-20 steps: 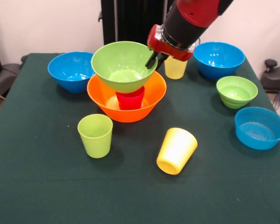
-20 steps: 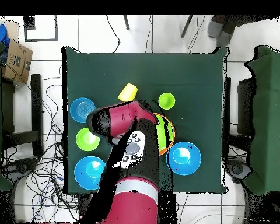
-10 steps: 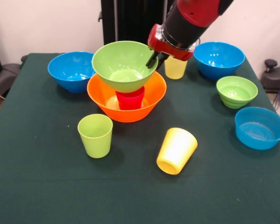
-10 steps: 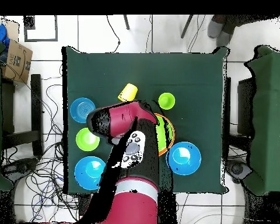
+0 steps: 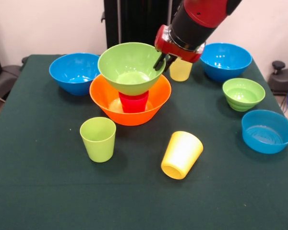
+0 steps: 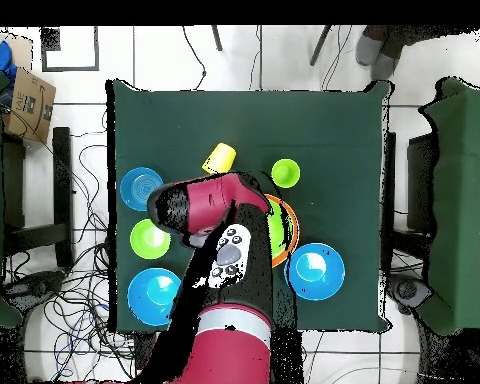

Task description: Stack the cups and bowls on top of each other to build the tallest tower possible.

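Pinching rim of large lime green bowl (image 5: 130,67), end effector (image 5: 162,61) clamped; light, glossy shell (slip-prone), resting on red cup (image 5: 133,102).

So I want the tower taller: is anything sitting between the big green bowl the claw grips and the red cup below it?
Nothing visible: the large lime green plastic bowl sits directly above the red cup.

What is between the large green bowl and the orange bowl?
In the front view, the red cup stands inside the orange bowl, and the large green bowl sits on it.
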`<state>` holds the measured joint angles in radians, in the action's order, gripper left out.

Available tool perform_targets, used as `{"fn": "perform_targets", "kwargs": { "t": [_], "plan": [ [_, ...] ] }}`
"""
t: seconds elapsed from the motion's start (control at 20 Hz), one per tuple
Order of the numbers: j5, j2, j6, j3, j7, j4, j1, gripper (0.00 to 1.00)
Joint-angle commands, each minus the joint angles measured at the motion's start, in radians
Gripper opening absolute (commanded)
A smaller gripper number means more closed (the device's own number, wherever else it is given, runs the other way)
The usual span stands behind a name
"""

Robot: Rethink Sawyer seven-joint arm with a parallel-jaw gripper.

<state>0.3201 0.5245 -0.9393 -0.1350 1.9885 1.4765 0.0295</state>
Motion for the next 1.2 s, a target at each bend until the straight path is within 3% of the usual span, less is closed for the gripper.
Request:
{"fn": "perform_targets", "kwargs": {
  "t": [0.05, 1.2],
  "plan": [
    [-0.044, -0.026, -0.046, 0.065, 0.092, -0.02, 0.006, 0.0],
    [-0.027, -0.036, 0.004, 0.028, 0.104, -0.003, 0.025, 0.0]
  ]
}}
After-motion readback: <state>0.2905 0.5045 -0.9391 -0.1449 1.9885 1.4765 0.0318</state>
